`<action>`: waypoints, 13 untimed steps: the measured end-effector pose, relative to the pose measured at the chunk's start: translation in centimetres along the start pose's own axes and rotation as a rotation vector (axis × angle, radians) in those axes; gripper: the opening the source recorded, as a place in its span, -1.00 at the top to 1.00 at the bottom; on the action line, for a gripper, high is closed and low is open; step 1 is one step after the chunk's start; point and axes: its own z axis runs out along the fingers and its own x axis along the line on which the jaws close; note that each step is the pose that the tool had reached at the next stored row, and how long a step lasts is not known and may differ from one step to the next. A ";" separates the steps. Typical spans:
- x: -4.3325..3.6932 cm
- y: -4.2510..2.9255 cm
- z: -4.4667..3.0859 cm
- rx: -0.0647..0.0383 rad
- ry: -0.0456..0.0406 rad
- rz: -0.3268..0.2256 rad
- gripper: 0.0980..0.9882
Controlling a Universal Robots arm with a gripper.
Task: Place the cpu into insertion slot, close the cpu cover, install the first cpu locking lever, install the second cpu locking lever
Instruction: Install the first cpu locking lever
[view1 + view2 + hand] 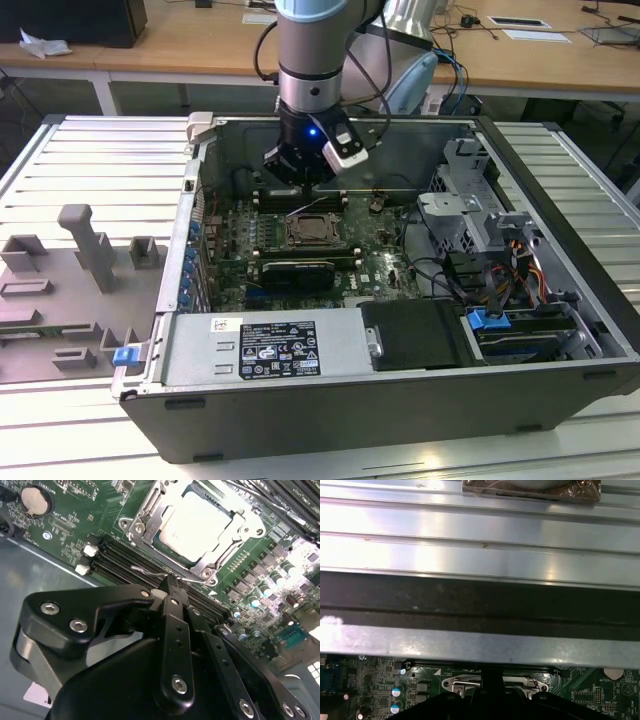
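The cpu [200, 522], a flat silver-grey square, lies in the insertion slot [207, 572] on the green board. The cpu cover [145, 522], a silver frame, is down around it. A thin wire locking lever [147, 571] slants out from the slot's back edge. My gripper [170, 582] is shut, and its black tips are right at that lever with nothing held between them. In the exterior view the gripper [303, 183] hangs just behind the cpu [310, 231] inside the open case. The first wrist view looks past the gripper [492, 680] to the cover's edge [465, 684].
Long black memory slots [120, 560] lie between the gripper and the socket. A black block [292, 272] sits in front of the socket. The case's back wall [480, 545] is close behind the arm. A drive cage [470, 200] and cables lie toward the exterior view's right, a grey fixture tray [80, 260] toward its left.
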 end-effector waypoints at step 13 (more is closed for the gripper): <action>-0.44 -0.03 0.06 -0.003 -0.0002 0.000 0.98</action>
